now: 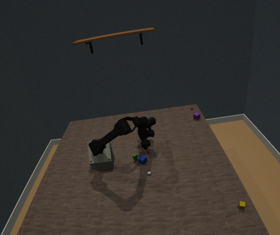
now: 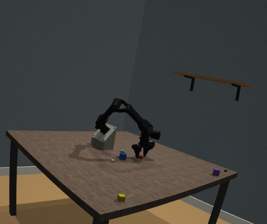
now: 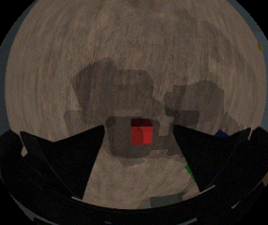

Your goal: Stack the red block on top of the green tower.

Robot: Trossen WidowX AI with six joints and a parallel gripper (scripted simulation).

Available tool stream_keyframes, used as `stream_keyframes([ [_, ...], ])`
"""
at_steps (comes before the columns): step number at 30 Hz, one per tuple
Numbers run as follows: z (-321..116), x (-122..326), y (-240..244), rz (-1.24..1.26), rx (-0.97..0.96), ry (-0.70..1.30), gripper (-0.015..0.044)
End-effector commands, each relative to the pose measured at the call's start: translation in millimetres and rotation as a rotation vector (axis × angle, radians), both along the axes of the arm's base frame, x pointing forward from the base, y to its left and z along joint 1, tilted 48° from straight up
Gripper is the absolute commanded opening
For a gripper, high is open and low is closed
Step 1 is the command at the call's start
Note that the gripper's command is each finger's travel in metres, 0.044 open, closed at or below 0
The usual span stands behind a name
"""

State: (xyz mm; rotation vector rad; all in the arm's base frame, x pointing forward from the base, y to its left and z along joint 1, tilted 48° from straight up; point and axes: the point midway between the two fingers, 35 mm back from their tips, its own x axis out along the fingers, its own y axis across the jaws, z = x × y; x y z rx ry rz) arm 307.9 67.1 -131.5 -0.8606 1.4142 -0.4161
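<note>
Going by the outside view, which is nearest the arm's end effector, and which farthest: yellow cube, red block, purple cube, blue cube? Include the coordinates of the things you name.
1. Red block (image 2: 140,157) (image 3: 141,134): at the fingertips
2. Blue cube (image 2: 122,156) (image 1: 142,159): just left in that view
3. Purple cube (image 2: 216,171) (image 1: 196,116): far right
4. Yellow cube (image 2: 121,198) (image 1: 242,204): near corner

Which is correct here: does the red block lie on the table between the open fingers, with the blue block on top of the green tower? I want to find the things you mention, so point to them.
The blue block (image 1: 142,159) (image 2: 122,156) is not on top of the green tower (image 1: 135,157); it stands on the table beside it, as the top view shows. The rest is right.
</note>
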Motion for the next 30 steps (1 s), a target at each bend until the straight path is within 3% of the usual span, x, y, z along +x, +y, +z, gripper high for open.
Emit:
stream_keyframes([
  [1,0,0,-1,0.003,-0.005,0.003,0.0335],
  [10,0,0,-1,0.003,-0.005,0.003,0.0099],
  [17,0,0,-1,0.003,-0.005,0.003,0.0052],
  [19,3,-1,2,0.004,-0.004,0.003,0.0000],
  [30,44,-10,47,0.004,-0.001,0.004,0.0000],
])
